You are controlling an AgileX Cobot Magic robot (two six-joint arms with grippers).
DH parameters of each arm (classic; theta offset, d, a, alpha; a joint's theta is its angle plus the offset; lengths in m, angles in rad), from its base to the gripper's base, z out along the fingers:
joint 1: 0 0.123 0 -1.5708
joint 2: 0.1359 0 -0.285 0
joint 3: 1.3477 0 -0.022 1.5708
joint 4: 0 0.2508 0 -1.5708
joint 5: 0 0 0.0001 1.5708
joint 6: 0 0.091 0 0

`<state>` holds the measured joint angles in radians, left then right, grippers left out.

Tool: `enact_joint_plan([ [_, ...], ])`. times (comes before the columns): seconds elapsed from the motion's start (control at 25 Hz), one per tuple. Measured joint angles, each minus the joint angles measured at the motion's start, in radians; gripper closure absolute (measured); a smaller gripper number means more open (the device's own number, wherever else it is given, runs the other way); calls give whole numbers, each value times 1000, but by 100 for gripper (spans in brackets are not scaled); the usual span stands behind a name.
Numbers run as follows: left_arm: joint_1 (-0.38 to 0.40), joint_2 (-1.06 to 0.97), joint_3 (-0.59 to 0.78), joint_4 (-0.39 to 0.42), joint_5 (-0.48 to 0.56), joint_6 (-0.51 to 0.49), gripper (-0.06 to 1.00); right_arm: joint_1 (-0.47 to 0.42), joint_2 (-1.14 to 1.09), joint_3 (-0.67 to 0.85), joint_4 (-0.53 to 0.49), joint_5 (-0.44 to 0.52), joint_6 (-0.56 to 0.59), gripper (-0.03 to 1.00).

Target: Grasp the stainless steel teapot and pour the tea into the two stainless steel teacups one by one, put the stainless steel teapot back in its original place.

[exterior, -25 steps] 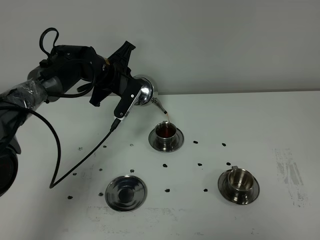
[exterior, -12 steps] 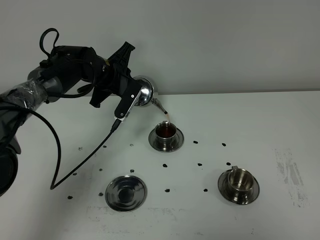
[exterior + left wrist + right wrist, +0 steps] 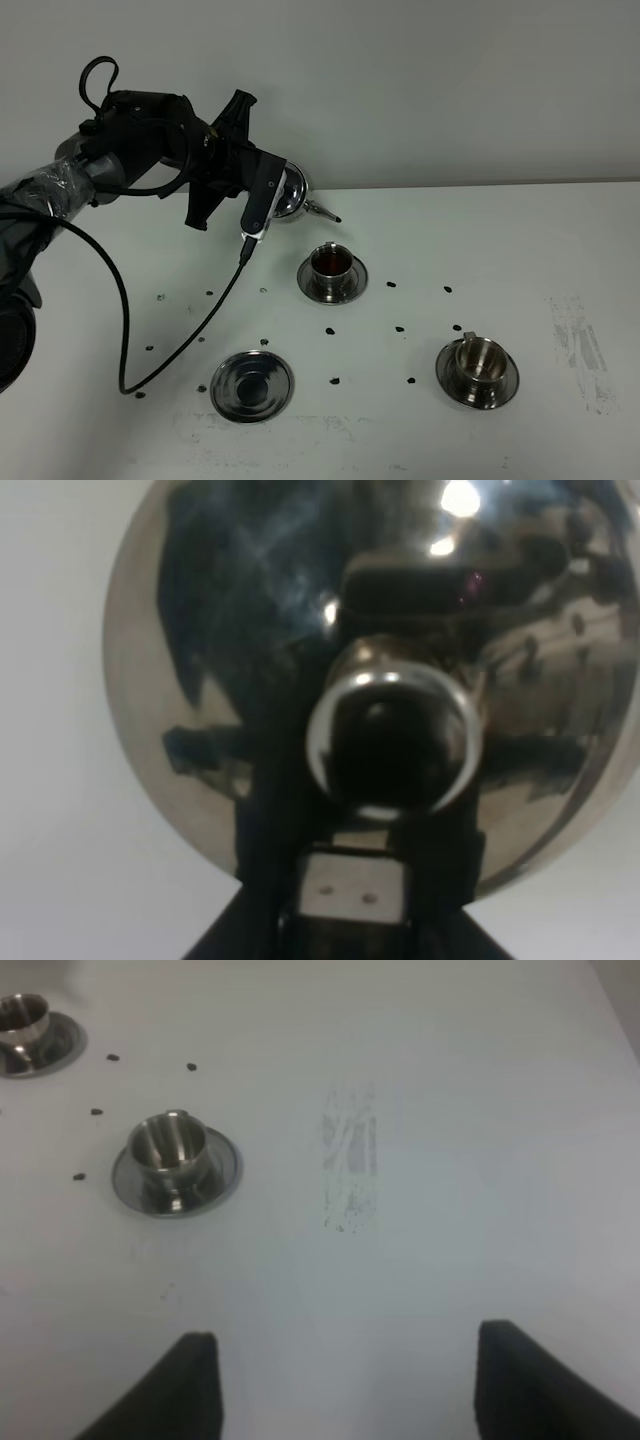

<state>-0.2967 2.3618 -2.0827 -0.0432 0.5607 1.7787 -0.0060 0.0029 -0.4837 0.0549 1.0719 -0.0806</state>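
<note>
My left gripper [image 3: 266, 198] is shut on the stainless steel teapot [image 3: 289, 190] and holds it in the air, behind and left of the far teacup [image 3: 332, 263]. The thin spout [image 3: 325, 213] points right, and no stream falls from it. That teacup holds dark tea and stands on its saucer. The near-right teacup [image 3: 477, 360] on its saucer looks empty; it also shows in the right wrist view [image 3: 170, 1150]. The bare saucer [image 3: 252, 384] lies front left. The left wrist view is filled by the teapot [image 3: 200, 630] and its lid knob [image 3: 392, 742]. My right gripper [image 3: 355, 1385] is open and empty over bare table.
Small dark specks [image 3: 399, 328] are scattered over the white table [image 3: 560, 250]. A black cable [image 3: 180, 318] hangs from the left arm down to the table. A grey scuffed patch [image 3: 350, 1160] marks the table right of the near cup.
The teapot has tipped back and its spout has risen. The stream of tea into the far cup has stopped. The hanging cable has shifted slightly.
</note>
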Motion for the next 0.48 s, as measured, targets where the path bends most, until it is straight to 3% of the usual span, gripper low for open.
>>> enact_joint_plan([
  [0.28, 0, -9, -2, 23, 141, -248, 68, 0, 0, 0, 0, 0, 0, 41],
  [0.4, 0, -35, -2, 17, 164, -404, 68, 0, 0, 0, 0, 0, 0, 41],
  [0.48, 0, -57, -2, 14, 174, -563, 68, 0, 0, 0, 0, 0, 0, 41],
])
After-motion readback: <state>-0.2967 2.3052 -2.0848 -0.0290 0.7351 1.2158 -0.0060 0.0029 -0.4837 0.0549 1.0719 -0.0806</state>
